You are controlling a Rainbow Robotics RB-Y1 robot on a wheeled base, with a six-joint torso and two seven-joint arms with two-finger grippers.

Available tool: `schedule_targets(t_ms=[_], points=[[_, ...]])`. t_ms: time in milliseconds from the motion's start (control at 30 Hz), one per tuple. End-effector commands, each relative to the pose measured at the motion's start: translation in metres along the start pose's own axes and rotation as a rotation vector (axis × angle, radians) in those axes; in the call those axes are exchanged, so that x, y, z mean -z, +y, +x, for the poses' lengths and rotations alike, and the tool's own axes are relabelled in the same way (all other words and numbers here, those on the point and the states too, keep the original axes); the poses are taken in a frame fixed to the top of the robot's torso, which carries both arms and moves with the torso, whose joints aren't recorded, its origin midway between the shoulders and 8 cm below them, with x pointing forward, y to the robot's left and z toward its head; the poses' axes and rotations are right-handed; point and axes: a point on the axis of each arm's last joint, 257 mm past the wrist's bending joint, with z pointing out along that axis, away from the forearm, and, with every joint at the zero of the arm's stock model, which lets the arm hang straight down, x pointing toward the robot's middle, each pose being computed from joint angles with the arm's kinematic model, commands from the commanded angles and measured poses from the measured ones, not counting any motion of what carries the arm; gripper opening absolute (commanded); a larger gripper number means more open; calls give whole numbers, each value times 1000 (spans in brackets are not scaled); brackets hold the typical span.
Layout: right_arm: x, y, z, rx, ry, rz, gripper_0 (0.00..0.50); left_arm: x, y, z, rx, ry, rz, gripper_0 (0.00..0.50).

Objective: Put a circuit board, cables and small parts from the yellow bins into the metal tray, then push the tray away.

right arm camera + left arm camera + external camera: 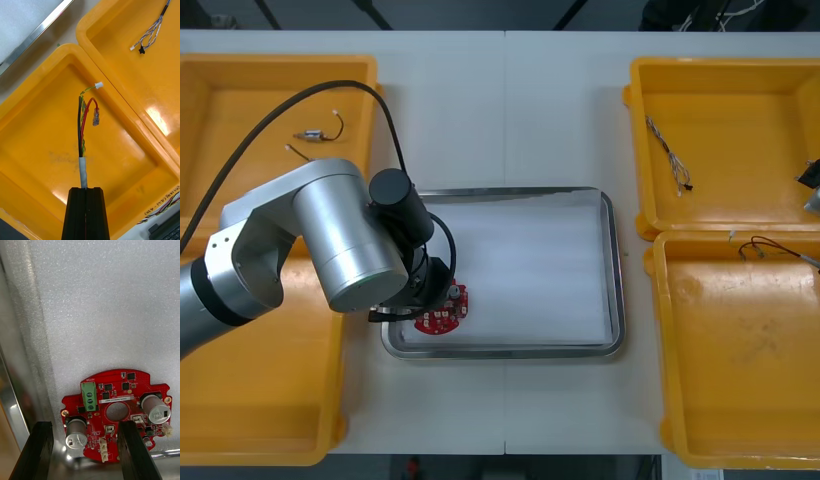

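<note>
The circuit board (112,416) lies in the metal tray (612,270) at its 7 o'clock corner, the left gripper (82,426) spread wide over it. Best to rise straight up, so no pad drags it. At 3 o'clock the right gripper (86,210) pinches a cable (81,127) above a yellow bin (37,131) — the bin's wall and the tray's rim are what stand in its way.

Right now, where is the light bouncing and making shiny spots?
Right wrist view: pale glare patches on the floor of the yellow bin, beyond the right tool shut on a cable. Left wrist view: a bright glint on the edge of the metal tray, near the open left tool, by the circuit board.
</note>
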Motion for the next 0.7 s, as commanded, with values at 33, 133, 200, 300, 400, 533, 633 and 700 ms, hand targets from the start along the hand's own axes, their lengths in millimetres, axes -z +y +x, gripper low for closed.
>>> schedule_targets(t_ms=[33,133,200,300,400,533,633,700], points=[[8,-9,-2,-11,9,31,0,34,-16,-20,73,-52,36,500],[8,-8,-2,-9,8,28,0,48,-13,-24,81,-61,32,500],[8,-8,-2,-9,8,28,0,58,-9,-27,91,-69,27,500],[8,-8,-2,-9,8,26,0,73,-1,-38,111,-88,18,500],[8,-8,-2,-11,8,28,0,87,12,-50,147,-90,15,500],[8,-8,-2,-11,8,28,0,106,34,-64,203,-84,3,500],[8,-7,-2,-11,8,25,0,120,54,-76,252,-77,-20,500],[8,-7,-2,-15,7,25,0,130,70,-85,287,-80,-43,500]])
